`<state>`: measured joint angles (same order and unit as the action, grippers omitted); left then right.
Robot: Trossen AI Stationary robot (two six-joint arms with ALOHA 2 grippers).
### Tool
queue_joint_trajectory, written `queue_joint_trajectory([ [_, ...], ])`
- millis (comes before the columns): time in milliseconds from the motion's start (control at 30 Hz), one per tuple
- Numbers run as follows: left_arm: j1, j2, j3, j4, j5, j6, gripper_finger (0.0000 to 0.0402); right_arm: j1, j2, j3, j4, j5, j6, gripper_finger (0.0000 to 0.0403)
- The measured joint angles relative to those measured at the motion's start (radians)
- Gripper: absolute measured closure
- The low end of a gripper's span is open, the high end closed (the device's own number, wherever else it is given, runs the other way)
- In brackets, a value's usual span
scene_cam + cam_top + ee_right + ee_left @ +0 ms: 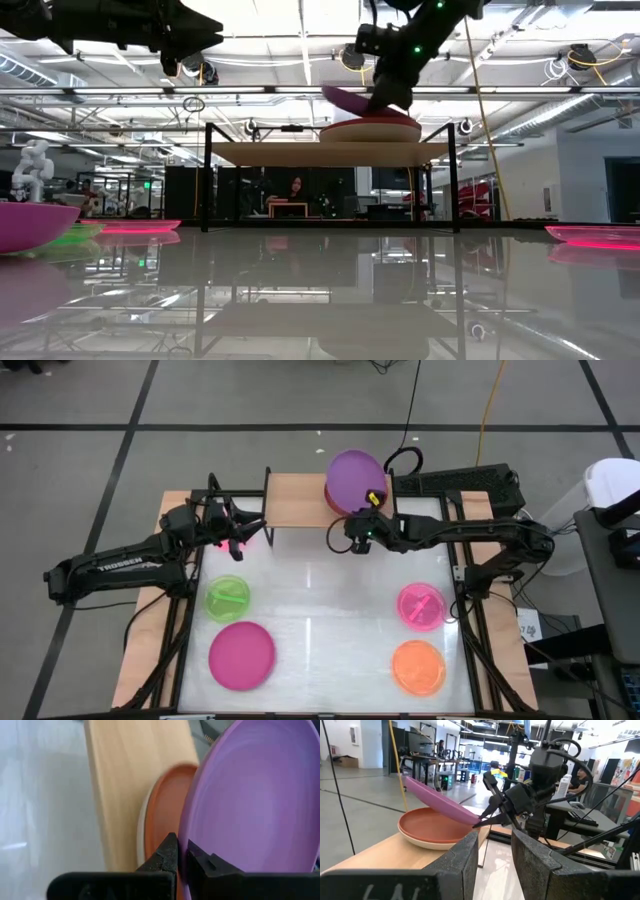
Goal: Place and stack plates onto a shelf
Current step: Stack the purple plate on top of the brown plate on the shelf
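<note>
- Left tool (243, 536) hovers over the counter (320, 630) beside the shelf's left end, fingers spread, empty.
- Small translucent green plastic plate (228, 597) and large round magenta plastic plate (241, 654) lie flat on the counter's left side.
- Light-wood shelf on black legs (295, 500) carries a red plate nested in a beige one (427, 827).
- Right tool (365, 525) pinches the rim of the round purple plastic plate (353, 480), tilted over that stack; it looks light, stiff and slick, so an edge grip suits it.
- Pink (421, 606) and orange (418, 666) small plates wait on the right.
</note>
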<state>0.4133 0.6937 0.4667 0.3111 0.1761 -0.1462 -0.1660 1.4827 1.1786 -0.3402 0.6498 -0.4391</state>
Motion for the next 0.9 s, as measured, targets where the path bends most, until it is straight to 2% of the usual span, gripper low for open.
queue_joint_trajectory([
  [233, 0.0, 0.0, 0.0, 0.0, -0.001, -0.002, 0.028, 0.003, -0.013, 0.001, -0.049, 0.002, 0.068, 0.0396],
  [667, 0.0, 0.0, 0.0, -0.001, -0.002, -0.002, 0.028, 0.011, -0.022, 0.0, -0.029, 0.004, 0.056, 0.028],
  [900, 0.0, 0.0, 0.0, -0.002, -0.002, -0.049, 0.028, 0.047, -0.106, 0.0, 0.023, 0.003, 0.054, 0.0258],
])
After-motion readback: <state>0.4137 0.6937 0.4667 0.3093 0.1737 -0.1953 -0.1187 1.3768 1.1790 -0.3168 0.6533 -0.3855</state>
